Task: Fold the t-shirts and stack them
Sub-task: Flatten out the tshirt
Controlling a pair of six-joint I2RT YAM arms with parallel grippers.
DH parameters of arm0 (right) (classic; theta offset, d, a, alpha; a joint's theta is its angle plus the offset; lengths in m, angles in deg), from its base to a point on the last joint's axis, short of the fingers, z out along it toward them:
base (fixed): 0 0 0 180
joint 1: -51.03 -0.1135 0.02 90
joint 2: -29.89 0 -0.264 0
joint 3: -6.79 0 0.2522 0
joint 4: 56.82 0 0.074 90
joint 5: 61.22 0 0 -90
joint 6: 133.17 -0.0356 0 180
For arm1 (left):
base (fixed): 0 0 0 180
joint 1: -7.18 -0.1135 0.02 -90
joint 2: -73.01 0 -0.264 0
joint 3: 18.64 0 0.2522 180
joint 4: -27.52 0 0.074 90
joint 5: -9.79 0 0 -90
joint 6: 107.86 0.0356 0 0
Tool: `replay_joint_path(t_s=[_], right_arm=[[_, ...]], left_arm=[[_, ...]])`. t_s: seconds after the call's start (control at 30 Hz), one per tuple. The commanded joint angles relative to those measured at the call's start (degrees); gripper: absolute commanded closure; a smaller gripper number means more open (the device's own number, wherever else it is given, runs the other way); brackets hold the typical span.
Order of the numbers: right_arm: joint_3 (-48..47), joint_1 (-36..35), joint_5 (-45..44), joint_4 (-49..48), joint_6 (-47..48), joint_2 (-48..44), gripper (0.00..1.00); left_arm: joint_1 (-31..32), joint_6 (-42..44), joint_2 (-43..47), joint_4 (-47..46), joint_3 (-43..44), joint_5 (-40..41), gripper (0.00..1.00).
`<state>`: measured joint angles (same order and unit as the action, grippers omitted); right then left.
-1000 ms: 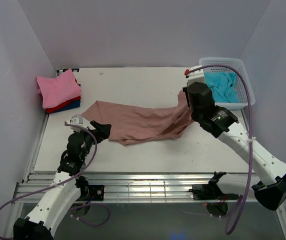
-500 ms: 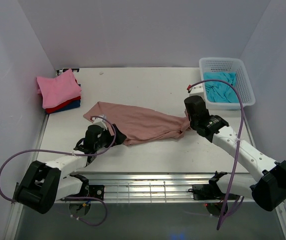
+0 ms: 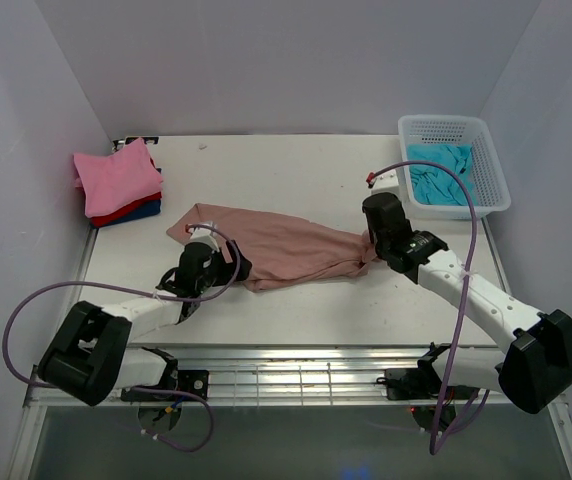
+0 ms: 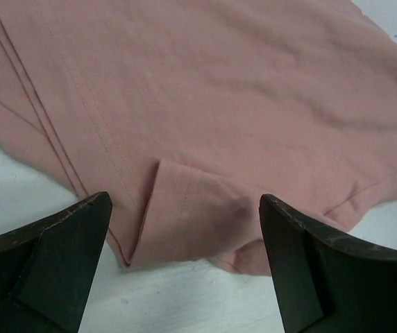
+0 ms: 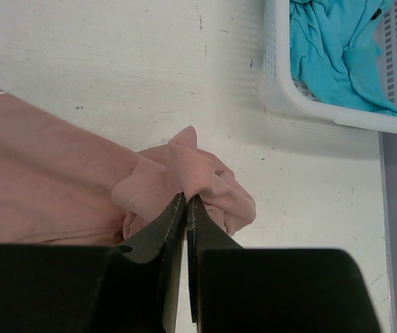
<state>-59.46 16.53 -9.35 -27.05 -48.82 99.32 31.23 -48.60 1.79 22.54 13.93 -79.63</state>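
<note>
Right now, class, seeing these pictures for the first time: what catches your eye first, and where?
A long rose-brown t-shirt sprawls across the middle of the table, its right end bunched in the shut right gripper while the left gripper stands open at its near-left hem. Folded pink, red and blue shirts are stacked at the far left; a turquoise shirt lies in the white basket at the far right.

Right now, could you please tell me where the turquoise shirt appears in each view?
Top external: the turquoise shirt is at upper right, in the basket.
Left wrist: not in it.
Right wrist: the turquoise shirt is at top right, in the basket.
Shared landmark: the rose shirt, which fills the left wrist view and lies at lower left in the right wrist view.
</note>
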Motion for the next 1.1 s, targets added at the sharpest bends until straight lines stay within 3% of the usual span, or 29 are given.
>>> replay_joint_path(t_s=[0.0, 0.2, 0.4, 0.63, 0.7, 0.8, 0.83, 0.87, 0.93, 1.07], right_arm=[[0.7, 0.2, 0.3, -3.4, -0.7, -0.3, 0.92], [1.2, 0.4, 0.2, -3.4, -0.3, -0.6, 0.92], [1.7, 0.5, 0.7, -3.9, -0.3, -0.4, 0.92], [2.3, 0.5, 2.2, -4.3, -0.9, 1.1, 0.92], [2.7, 0.5, 2.5, -4.8, -1.0, 1.2, 0.92], [2.9, 0.5, 3.5, -4.9, -1.2, 1.8, 0.92], [3.0, 0.4, 3.8, -5.1, -1.3, 1.9, 0.92], [3.0, 0.4, 3.8, -5.1, -1.4, 2.1, 0.92], [3.1, 0.4, 3.9, -5.1, -1.5, 2.4, 0.92], [3.1, 0.5, 4.4, -5.1, -1.4, 2.6, 0.92]], left_arm=[[1.7, 1.9, -3.3, -2.6, 3.2, 2.3, 0.02], [4.7, 3.3, -7.4, -3.1, 5.2, 6.6, 0.08], [5.9, 3.4, -6.7, -0.8, 5.4, 10.8, 0.35], [7.6, 4.2, -5.1, 3.1, 7.0, 16.3, 0.42], [7.9, 4.3, -4.7, 3.1, 6.9, 17.1, 0.60], [8.3, 4.4, -4.5, 3.2, 6.9, 17.6, 0.77], [8.5, 4.3, -4.3, 3.2, 6.9, 17.8, 0.88], [8.6, 4.3, -4.0, 3.1, 6.9, 18.1, 0.94], [9.2, 4.5, -4.0, 3.2, 7.2, 18.8, 1.00], [10.0, 4.8, -3.9, 4.1, 8.0, 20.5, 1.00]])
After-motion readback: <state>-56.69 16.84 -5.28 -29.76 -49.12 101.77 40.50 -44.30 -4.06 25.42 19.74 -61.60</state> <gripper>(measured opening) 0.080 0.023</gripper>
